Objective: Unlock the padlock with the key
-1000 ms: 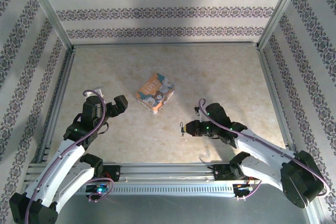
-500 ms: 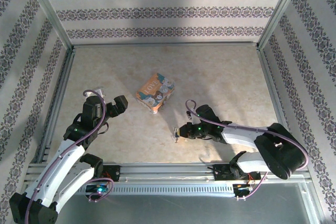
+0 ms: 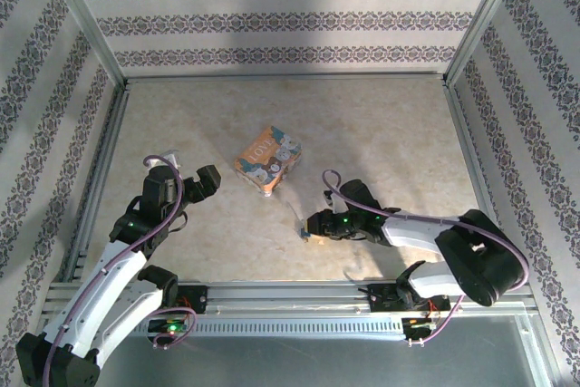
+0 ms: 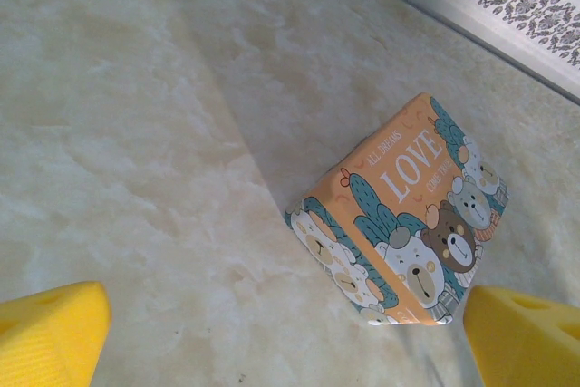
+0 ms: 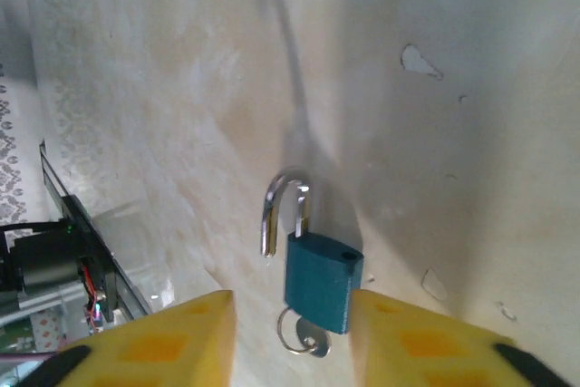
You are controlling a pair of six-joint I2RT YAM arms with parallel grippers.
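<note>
In the overhead view, the right gripper (image 3: 313, 227) lay low on the table (image 3: 381, 133), just right of centre in the lower half of the frame, its arm bent back toward the lower right corner. The right wrist view showed the padlock (image 5: 323, 280), a small blue body with a silver shackle, lying on the pale marbled surface in the lower middle of the frame. One leg of the shackle sat in the body, and the other ended free just left of it. The key (image 5: 304, 340), a small silvery piece with a ring, hung at the lower left corner of the lock body.

The two yellow fingers (image 5: 163, 342) stood apart at the bottom of that frame, with the lower half of the lock and the key between them. A strip of bare table showed between the left-hand finger and the lock. The right-hand finger sat right against the body, and I could not tell whether it touched.

The left gripper (image 3: 207, 180) hung at the left of centre in the overhead view, pointing toward an orange box (image 3: 268, 159) with "LOVE" lettering and cartoon bears, which sat near the middle of the table. In the left wrist view its yellow fingers (image 4: 50, 337) were wide apart in the bottom corners, with nothing between them and the box lying right of centre.
</note>
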